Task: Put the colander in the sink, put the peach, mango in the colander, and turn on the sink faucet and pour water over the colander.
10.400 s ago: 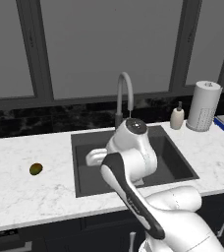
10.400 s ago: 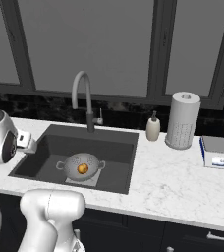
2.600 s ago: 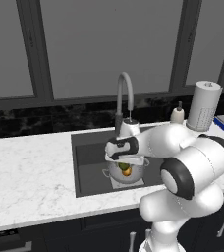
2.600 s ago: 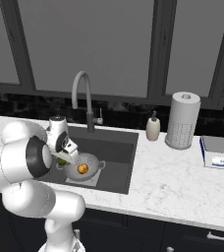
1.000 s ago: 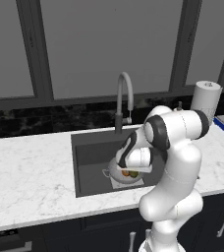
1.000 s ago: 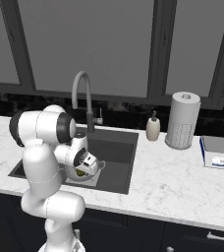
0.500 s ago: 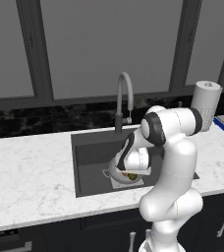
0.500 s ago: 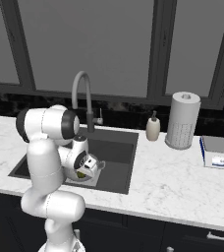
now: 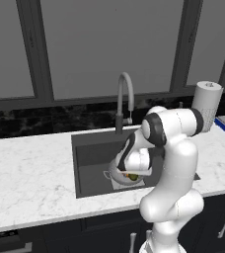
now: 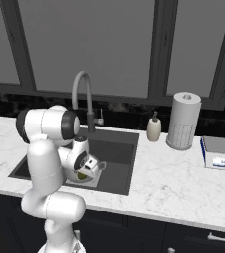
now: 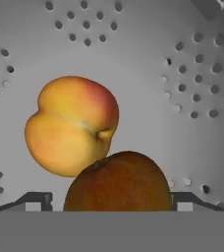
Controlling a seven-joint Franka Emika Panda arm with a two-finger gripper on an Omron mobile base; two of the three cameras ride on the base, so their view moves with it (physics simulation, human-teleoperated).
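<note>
In the left base view the colander [image 9: 126, 176] sits in the sink [image 9: 92, 157] below the sink faucet [image 9: 125, 96], ready for rinsing

In the hand view the mango [image 11: 118, 182] lies between spread, open jaws, touching the peach [image 11: 70, 125] inside the colander

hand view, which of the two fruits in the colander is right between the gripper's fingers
The mango, the darker reddish-brown fruit at the bottom edge between the fingertips. The yellow-orange peach lies beyond it on the colander floor.
</note>
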